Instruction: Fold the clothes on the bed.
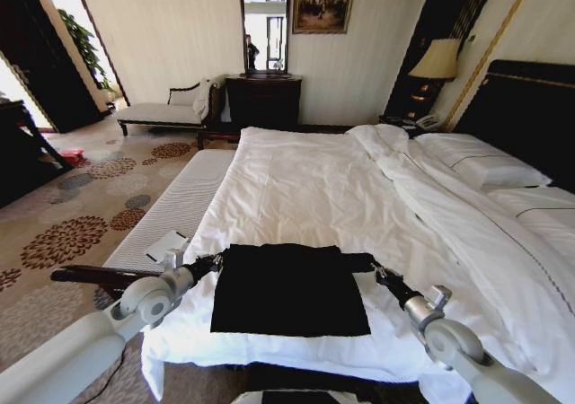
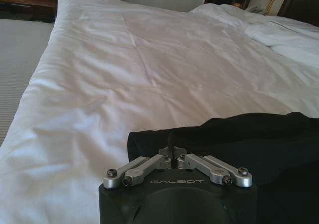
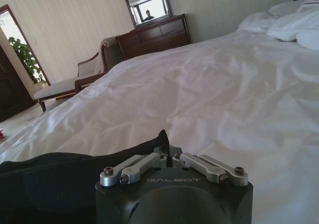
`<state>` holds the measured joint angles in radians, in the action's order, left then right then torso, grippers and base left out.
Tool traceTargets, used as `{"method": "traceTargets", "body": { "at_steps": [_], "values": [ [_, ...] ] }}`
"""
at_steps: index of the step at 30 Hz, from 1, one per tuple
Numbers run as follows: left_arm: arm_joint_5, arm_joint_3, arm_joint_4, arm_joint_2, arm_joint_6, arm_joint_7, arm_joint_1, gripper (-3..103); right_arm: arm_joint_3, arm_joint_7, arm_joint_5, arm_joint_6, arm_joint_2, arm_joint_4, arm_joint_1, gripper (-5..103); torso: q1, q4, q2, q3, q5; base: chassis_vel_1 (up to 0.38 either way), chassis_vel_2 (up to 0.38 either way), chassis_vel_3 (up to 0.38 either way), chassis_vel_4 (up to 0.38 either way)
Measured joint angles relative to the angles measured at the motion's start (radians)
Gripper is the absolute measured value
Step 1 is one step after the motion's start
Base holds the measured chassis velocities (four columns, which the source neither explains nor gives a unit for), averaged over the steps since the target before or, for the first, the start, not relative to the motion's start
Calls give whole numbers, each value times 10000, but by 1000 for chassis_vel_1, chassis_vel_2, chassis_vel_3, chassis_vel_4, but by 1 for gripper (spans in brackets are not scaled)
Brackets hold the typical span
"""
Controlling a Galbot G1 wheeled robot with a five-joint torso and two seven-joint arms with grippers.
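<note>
Nearest us in the head view, 2 arms reach forward over the foot of the bed [image 1: 296,180]. The left gripper [image 1: 214,262] sits at the left upper corner of the shirt [image 1: 289,289], the right gripper [image 1: 377,271] at the right upper corner. In the left wrist view we see the left gripper [image 2: 172,153] with its jaws drawn together, pinching a thin fold of the shirt [image 2: 234,134]. In the right wrist view the right gripper [image 3: 167,150] shows the same: jaws narrow, a small peak of the shirt [image 3: 65,176] caught between them.

The shirt is black, lying flat as a rough rectangle on the white duvet [image 1: 305,188] near the foot edge of the bed, between the 2 grippers. No lettering shows on the side we see. Its near edge is straight; the far edge runs from gripper to gripper.

Past the shirt the duvet spreads smooth with light creases, rumpled into a ridge along the right. 2 white pillows [image 1: 485,162] lie at the right by the dark headboard [image 1: 530,108].

Left of the bed a pale striped bench [image 1: 175,211] stands alongside, on patterned carpet [image 1: 72,233]. Farther back we see a chaise [image 1: 166,109], a dark dresser [image 1: 263,101] with a mirror [image 1: 264,22] above it, a painting [image 1: 323,2] on the wall, and a lamp [image 1: 437,61] at the right.
</note>
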<state>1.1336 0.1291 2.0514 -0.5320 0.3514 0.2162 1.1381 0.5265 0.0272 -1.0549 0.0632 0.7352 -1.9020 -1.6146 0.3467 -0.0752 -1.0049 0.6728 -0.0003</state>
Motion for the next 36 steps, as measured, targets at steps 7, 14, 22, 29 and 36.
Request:
{"method": "traceTargets", "body": {
  "at_steps": [7,14,22,29,36],
  "values": [
    [-264,-21,115,101,114,30,426,0,-353,41,667,185,400,43,-341,0,1,0,0,1,3,0,0,0,0],
    [-370,156,645,484,174,141,640,17,26,-79,919,509,367,-412,-1006,25,1,-1,0,1,3,0,0,0,0],
    [914,612,1739,424,270,283,-312,49,1129,134,243,641,174,-1727,-1278,51,0,0,0,1,2,0,0,0,0],
    [2264,630,75,-853,1111,1302,-2187,77,937,710,-209,362,146,-1548,28,79,1,-2,0,2,6,0,0,0,0],
    [2050,236,-1852,-2215,2010,1224,-2197,97,233,944,-244,157,186,-714,1082,98,2,0,2,3,1,0,0,0,0]
  ]
}}
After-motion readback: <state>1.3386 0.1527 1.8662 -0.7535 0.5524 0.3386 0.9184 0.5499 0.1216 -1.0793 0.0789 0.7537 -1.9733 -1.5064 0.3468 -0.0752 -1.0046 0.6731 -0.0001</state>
